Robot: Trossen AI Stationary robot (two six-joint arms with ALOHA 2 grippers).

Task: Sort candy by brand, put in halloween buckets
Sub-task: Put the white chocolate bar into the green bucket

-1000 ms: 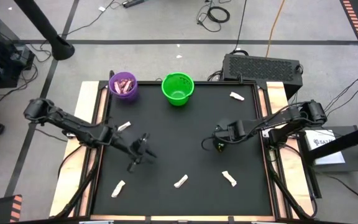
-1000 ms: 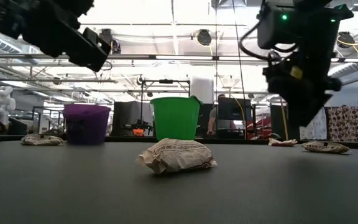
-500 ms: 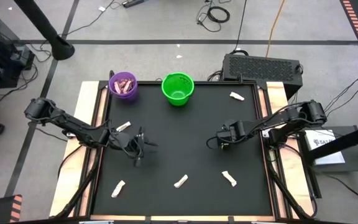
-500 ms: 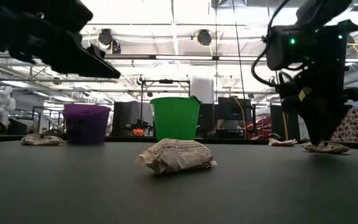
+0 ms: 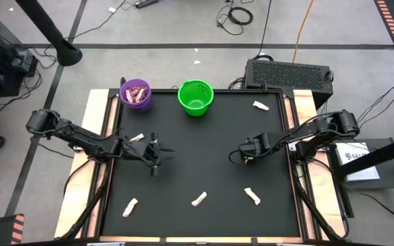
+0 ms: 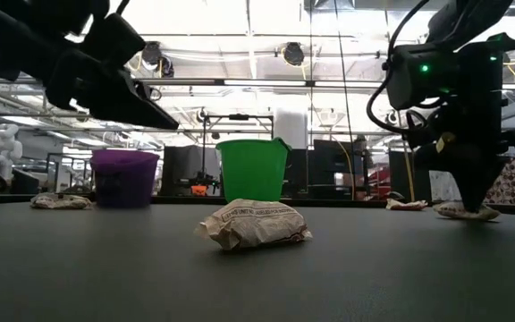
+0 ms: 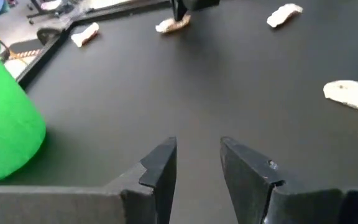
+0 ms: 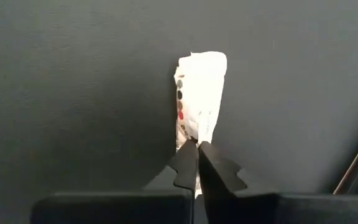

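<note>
Two buckets stand at the far side of your desk [image 5: 204, 164]: the purple bucket [image 5: 137, 93] on the left with pink-red candy showing inside it, and the green bucket [image 5: 195, 96] just to its right. Your right claw [image 5: 242, 158] is down at the black desk surface in the right half, and its fingers [image 8: 185, 163] are clenched together on the near end of a white-wrapped candy bar [image 8: 199, 99] lying flat there; in the right wrist view the wrapper runs straight out from the pinched tips. Your left claw [image 5: 155, 154] hangs above the left-centre of the desk, fingers [image 7: 160, 167] parted with nothing between them, pointing right across the desk. You have other white-wrapped candies spread about: one just beside the left arm [image 5: 136, 138], one at the near left [image 5: 130, 206], one near centre [image 5: 199, 199], one near right [image 5: 252, 196], and one at the far right corner [image 5: 260, 105].
</note>
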